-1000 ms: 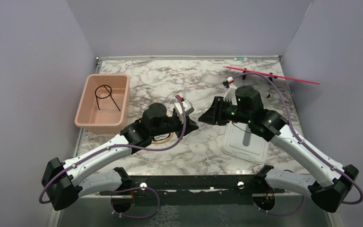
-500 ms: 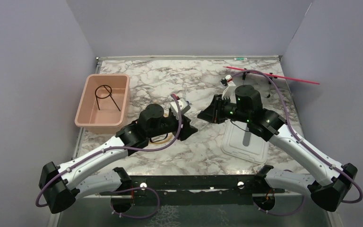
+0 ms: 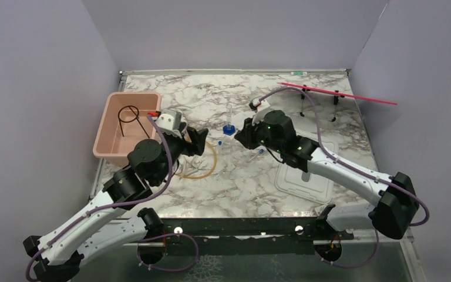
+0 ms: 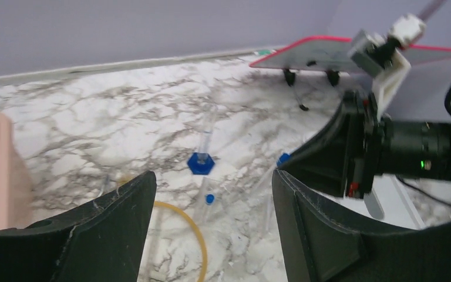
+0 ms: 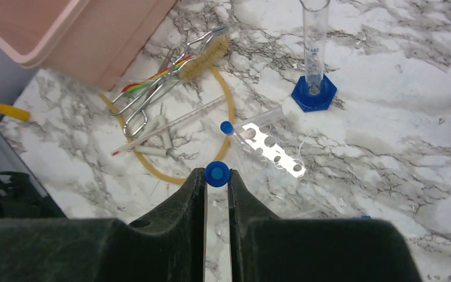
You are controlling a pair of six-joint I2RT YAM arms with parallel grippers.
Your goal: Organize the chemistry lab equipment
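Step in hand: placing of tube just passed from left hand to right. Right hand (image 5: 216,181) clamped on blue-capped tube (image 5: 217,174), lower centre of right wrist view; tube is clear of counter (image 5: 423,141). Left hand (image 4: 211,176) apart, empty, above amber tubing loop (image 3: 204,170). Black wire ring (image 3: 130,115) lies in pink tub (image 3: 123,155), upper left of top view. Next move, as judged: carry tube left to clear tube rack, clear of left arm; release low inside.

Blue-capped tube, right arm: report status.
Left gripper: jaws open, empty. Right gripper: jaws shut on blue-capped tube. Blue-based cylinder stands upright beyond, apart.
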